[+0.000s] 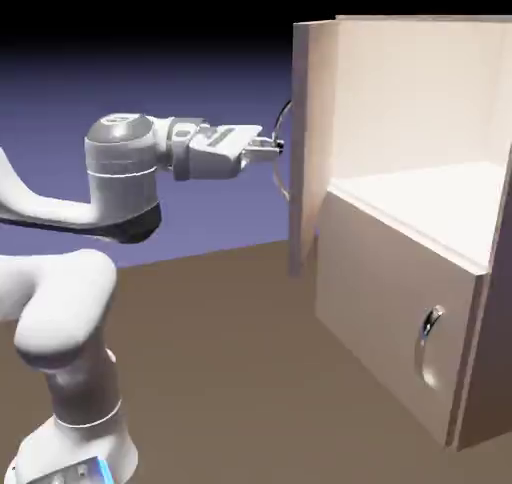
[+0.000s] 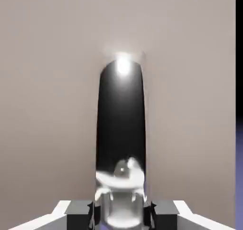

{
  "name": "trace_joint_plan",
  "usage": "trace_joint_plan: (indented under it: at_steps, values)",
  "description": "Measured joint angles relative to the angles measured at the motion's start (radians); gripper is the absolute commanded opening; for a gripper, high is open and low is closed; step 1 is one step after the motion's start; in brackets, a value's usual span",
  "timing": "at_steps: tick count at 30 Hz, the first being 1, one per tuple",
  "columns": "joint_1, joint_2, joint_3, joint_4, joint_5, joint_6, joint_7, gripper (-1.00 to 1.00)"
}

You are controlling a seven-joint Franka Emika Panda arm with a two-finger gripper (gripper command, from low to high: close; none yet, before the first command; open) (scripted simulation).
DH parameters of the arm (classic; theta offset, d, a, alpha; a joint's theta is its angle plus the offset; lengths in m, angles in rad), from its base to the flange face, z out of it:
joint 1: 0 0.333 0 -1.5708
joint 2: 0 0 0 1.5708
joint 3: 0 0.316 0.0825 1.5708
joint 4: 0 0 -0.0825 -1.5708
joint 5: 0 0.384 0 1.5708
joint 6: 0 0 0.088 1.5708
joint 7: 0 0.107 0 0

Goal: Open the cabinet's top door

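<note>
Exterior view shows the claw clamped on the curved silver handle of the top door, which stands swung wide, edge-on, at the cabinet front's left side. To finish well, I would follow the hinge's arc without twisting the grip. The upper compartment looks pale and empty; the lower door is shut.
</note>
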Motion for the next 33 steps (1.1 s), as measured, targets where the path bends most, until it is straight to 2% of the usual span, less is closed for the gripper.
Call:
trace_joint_plan:
  at_steps: [9, 17, 23, 33]
  values:
    - [0.208, -0.163, 0.246, -0.028, 0.351, -0.387, -0.152, -1.00]
    - [0.290, -0.169, 0.535, 0.078, 0.606, -0.725, -0.174, -1.00]
    - [0.231, -0.117, 0.744, 0.256, 0.771, -0.985, -0.173, -1.00]
    - [-0.013, -0.055, 0.957, 0.618, 0.922, -1.336, -0.196, -1.00]
